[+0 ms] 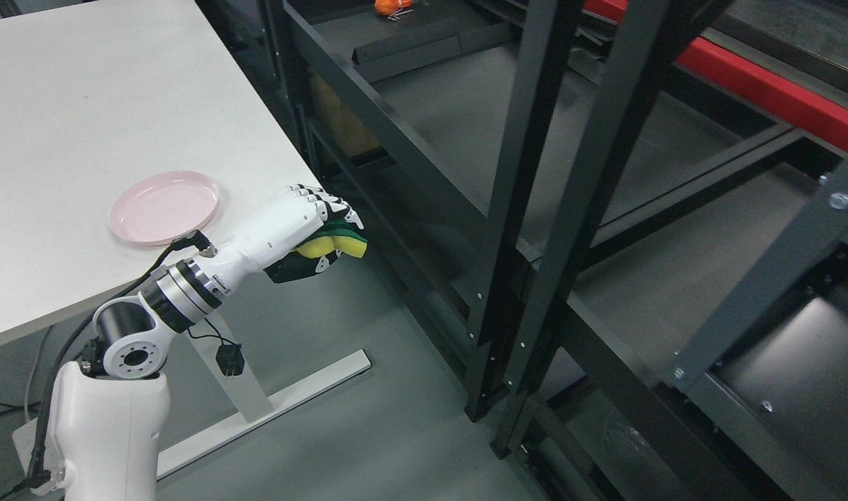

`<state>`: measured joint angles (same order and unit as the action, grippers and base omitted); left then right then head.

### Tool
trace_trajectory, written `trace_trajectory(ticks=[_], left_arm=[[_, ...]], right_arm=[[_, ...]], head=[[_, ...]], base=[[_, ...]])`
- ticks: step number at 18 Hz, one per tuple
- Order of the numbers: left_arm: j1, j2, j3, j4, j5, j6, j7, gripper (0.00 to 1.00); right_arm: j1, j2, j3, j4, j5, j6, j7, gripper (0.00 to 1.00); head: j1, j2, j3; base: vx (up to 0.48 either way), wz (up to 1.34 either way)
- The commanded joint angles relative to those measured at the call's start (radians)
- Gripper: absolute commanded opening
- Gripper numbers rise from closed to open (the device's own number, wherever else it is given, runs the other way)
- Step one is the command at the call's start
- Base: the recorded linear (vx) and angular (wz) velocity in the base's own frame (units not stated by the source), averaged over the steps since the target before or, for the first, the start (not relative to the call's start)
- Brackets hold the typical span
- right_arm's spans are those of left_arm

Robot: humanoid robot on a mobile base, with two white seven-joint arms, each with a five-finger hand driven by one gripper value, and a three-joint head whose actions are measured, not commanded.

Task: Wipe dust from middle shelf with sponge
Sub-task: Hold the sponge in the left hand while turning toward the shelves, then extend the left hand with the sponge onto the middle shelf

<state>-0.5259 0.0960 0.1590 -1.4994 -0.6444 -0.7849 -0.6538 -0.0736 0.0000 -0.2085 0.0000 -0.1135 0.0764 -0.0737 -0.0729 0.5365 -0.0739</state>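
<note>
Plate (163,207) on the tabletop (83,104) at left, rack (507,209) at right, hand (305,229) with sponge (333,242) between them

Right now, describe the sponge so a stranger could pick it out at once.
Start at the white table on the left, with the pink plate near its front edge. Just right of that plate, off the table's corner, the left hand curls its fingers around the sponge. It is the only yellow-and-green thing there.

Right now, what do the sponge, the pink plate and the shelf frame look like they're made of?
Sponge: soft yellow foam with a green scouring layer, squeezed in the left hand. Pink plate: probably matte plastic, evenly coloured. Shelf frame: black painted metal, judging by its bolts.
</note>
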Motion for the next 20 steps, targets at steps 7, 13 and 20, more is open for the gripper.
trace_trajectory(ticks=[7,13,20], left_arm=[[-0.009,-0.079,-0.307,-0.002,0.04,0.0,-0.001,0.01],[-0.175,-0.079,-0.559,0.004,0.043,0.0,0.008,0.01],[-0.423,-0.079,-0.875,-0.01,0.118,0.0,0.069,0.02]], right_arm=[[0.0,-0.017,0.0,-0.017,0.0,0.0,0.0,1.0],[0.0,-0.017,0.0,-0.017,0.0,0.0,0.0,1.0],[0.0,-0.017,0.0,-0.017,0.0,0.0,0.0,1.0]], head=[[0.0,0.0,0.0],[0.0,0.0,0.0],[0.0,0.0,0.0]], base=[[-0.179,-0.48],[-0.157,-0.5],[-0.108,-0.52]])
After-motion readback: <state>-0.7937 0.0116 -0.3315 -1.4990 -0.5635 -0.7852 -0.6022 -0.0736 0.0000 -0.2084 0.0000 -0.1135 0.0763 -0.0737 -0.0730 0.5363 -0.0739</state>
